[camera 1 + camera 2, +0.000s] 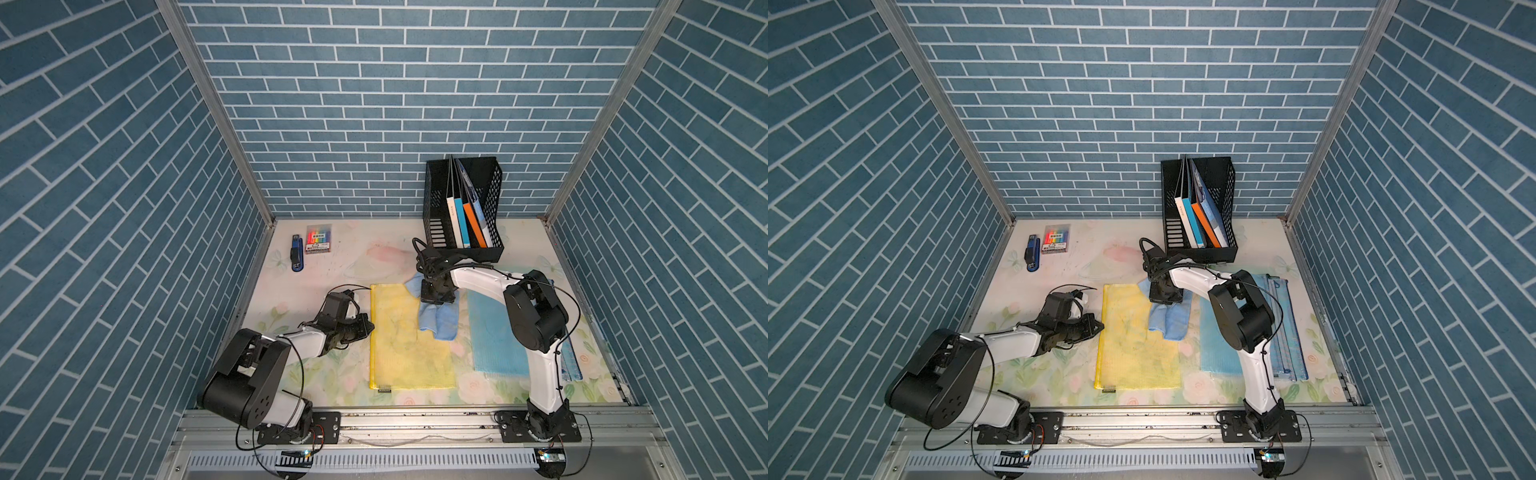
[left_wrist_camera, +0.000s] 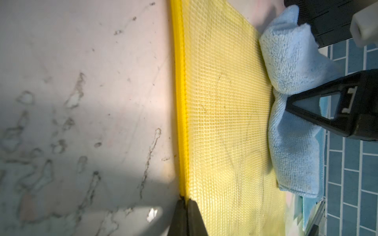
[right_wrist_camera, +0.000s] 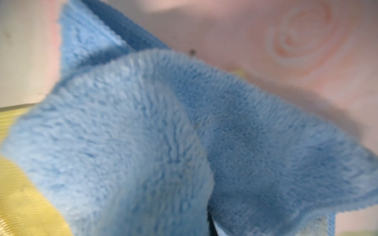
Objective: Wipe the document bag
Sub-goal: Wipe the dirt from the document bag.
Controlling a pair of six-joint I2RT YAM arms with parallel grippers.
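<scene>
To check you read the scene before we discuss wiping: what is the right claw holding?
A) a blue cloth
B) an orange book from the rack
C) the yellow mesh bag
A: the right claw is shut on the blue cloth, which drapes over a far corner of the yellow document bag.

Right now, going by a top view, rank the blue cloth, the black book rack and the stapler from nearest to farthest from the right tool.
1. The blue cloth: gripped in the right tool.
2. The black book rack: just behind, toward the back wall.
3. The stapler: across the table, far left corner.
</scene>
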